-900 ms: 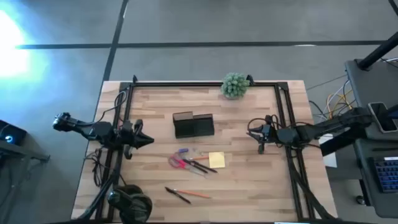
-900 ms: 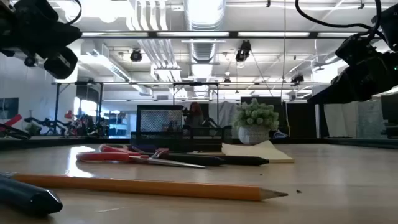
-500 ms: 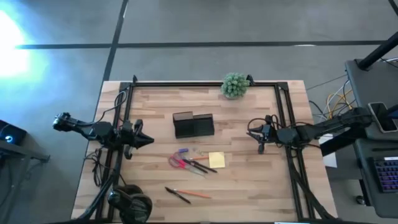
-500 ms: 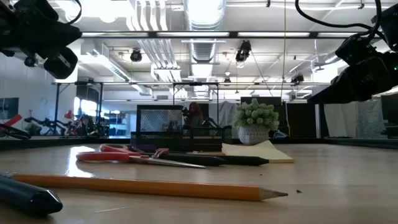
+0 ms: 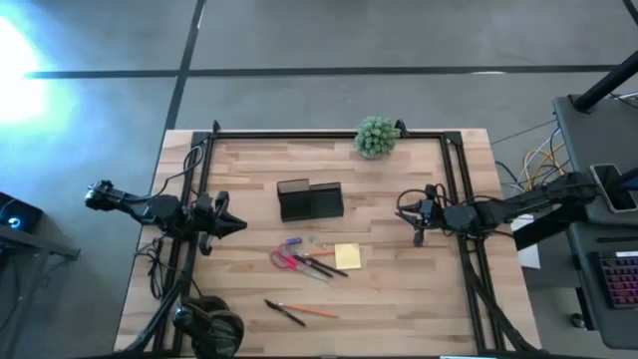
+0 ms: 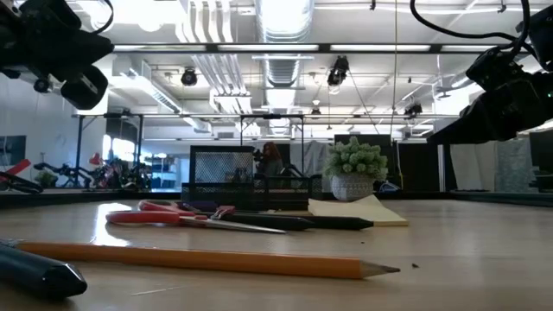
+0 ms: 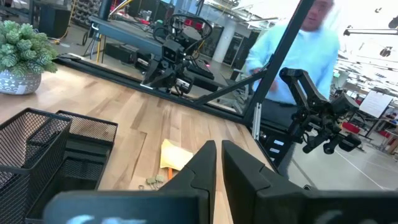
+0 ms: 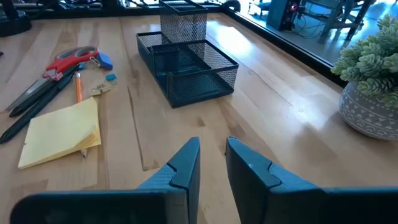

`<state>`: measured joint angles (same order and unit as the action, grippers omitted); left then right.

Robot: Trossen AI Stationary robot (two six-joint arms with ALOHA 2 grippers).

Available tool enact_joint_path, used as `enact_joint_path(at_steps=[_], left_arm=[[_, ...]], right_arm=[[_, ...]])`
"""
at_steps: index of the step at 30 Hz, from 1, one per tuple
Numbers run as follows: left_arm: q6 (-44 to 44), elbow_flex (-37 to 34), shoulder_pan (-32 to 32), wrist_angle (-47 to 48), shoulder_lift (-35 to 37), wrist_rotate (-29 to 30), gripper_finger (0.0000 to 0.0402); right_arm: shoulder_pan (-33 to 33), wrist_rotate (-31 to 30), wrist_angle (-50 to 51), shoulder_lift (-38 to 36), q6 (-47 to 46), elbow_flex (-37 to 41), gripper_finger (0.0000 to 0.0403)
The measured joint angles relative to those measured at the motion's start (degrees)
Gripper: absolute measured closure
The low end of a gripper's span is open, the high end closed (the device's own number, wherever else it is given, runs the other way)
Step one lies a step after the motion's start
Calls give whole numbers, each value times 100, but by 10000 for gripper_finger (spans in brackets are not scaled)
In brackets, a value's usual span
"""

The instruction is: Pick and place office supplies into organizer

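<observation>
The black mesh organizer [image 5: 310,199] stands mid-table on its base. Nearer the front edge lie red-handled scissors [image 5: 285,260], black pens [image 5: 324,267], a yellow sticky-note pad [image 5: 347,256] and a small blue item [image 5: 292,241]. An orange pencil and a black pen [image 5: 276,306] lie flat closer to the front. My left gripper [image 5: 241,225] hovers shut at the table's left side, above the wood. My right gripper [image 5: 418,235] hovers at the right side, a little open, with nothing between its fingers [image 8: 186,158]. Both point toward the middle of the table.
A green ball-shaped plant in a grey pot [image 5: 376,137] stands at the far edge. A black stand with a round base is at the near left corner. A person in a light blue top [image 7: 298,56] stands beyond the table's right side. Black frame rails [image 5: 459,199] run along the table's edges.
</observation>
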<state>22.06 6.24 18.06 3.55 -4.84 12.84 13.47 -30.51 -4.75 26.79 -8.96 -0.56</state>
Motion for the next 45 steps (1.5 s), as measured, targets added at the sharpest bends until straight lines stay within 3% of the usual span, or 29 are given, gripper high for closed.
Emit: enact_joint_path(at_steps=[18,22,25,32,41,43,45], left_arm=[[2,0,0,0,0,0,391],[2,0,0,-2,-2,0,391],[2,0,2,0,-2,0,391],[0,0,1,-1,-2,-2,391],[1,0,2,-2,-1,-2,391],[2,0,0,0,-2,0,391],[-13,0,4,-34,-2,150,391]], right_arm=[[1,1,-2,0,1,-2,335],[-29,-580,-378,49,1191,0,335],[-30,-584,-868,67,1347,-2,335],[-28,-253,-1675,35,22,0,335],[-28,-253,-1735,37,-874,0,335],[-23,-252,-1824,37,-1617,0,335],[-30,-356,-2057,41,-3288,0,335]])
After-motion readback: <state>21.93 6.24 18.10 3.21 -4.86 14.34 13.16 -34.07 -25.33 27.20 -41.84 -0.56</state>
